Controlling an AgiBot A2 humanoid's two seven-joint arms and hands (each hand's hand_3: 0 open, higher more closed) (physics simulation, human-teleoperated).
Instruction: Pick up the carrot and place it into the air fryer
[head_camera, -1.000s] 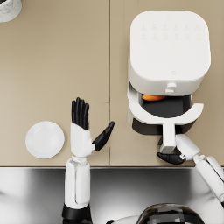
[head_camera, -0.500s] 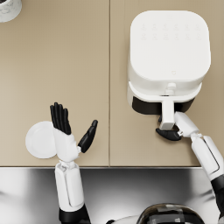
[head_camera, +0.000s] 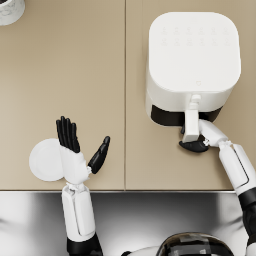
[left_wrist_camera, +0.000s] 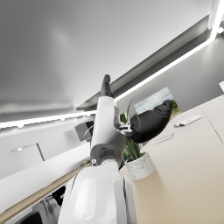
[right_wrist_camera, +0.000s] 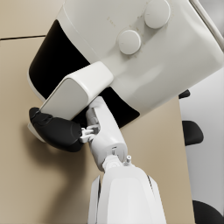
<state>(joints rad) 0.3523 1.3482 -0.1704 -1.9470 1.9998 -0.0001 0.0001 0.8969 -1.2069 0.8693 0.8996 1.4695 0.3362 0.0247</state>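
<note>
We see the right robot hand (head_camera: 196, 145) at the front of the fryer (head_camera: 192, 60), its dark fingers (right_wrist_camera: 54, 131) curled around the white handle (head_camera: 190, 120) of the drawer, gripping it; the forearm slants in from the lower right. The left robot hand (head_camera: 75, 150) stands raised over the tabletop (head_camera: 75, 75), fingers straight and spread, thumb out, holding nothing, partly over a white plate (head_camera: 42, 160). We cannot see the carrot.
</note>
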